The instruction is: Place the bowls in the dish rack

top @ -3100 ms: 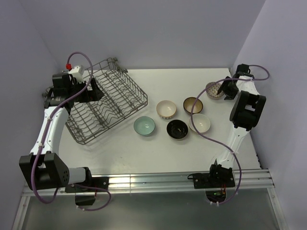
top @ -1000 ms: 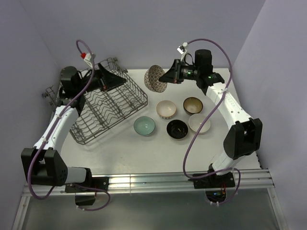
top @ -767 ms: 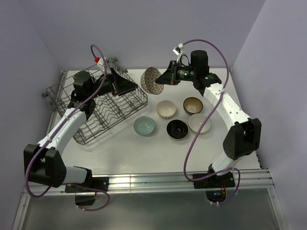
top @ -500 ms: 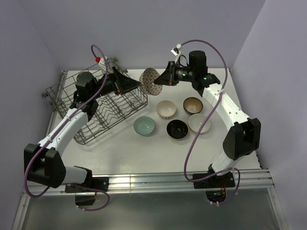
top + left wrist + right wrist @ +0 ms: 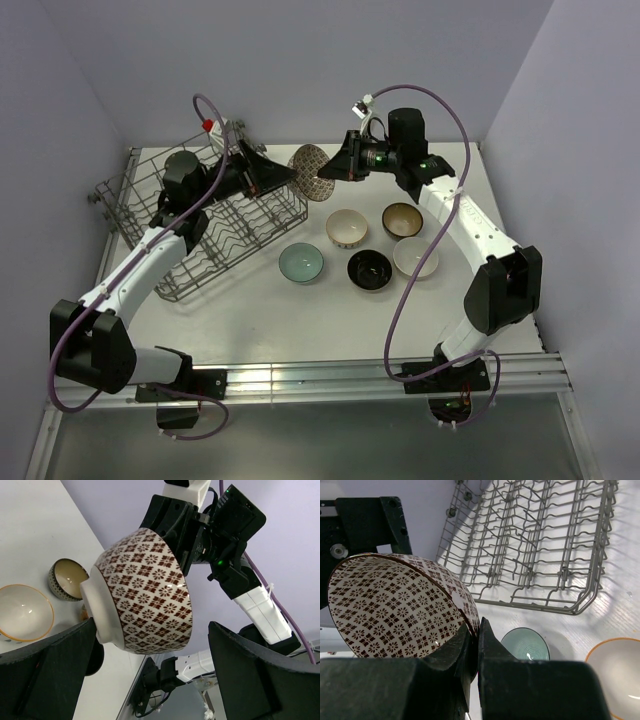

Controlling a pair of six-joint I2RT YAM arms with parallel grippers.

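A brown-and-white patterned bowl [image 5: 312, 172] hangs on its side in the air beside the dish rack [image 5: 215, 225]. My right gripper [image 5: 336, 170] is shut on its rim, one finger inside and one outside [image 5: 478, 630]. My left gripper [image 5: 284, 178] reaches over the rack's right edge and stands wide open. In the left wrist view the patterned bowl [image 5: 145, 595] fills the gap of the left gripper [image 5: 151, 630], foot toward the left finger, with no contact that I can see. The grey wire dish rack [image 5: 540, 545] holds no bowls.
Several bowls sit on the white table right of the rack: teal [image 5: 301, 263], cream with an orange rim [image 5: 347, 227], brown [image 5: 402, 218], white [image 5: 415, 257], black [image 5: 369, 270]. Purple walls close in the back and sides.
The right arm has carried the patterned bowl leftward toward the rack. The left gripper has swung right from over the rack until its open fingers flank the bowl.
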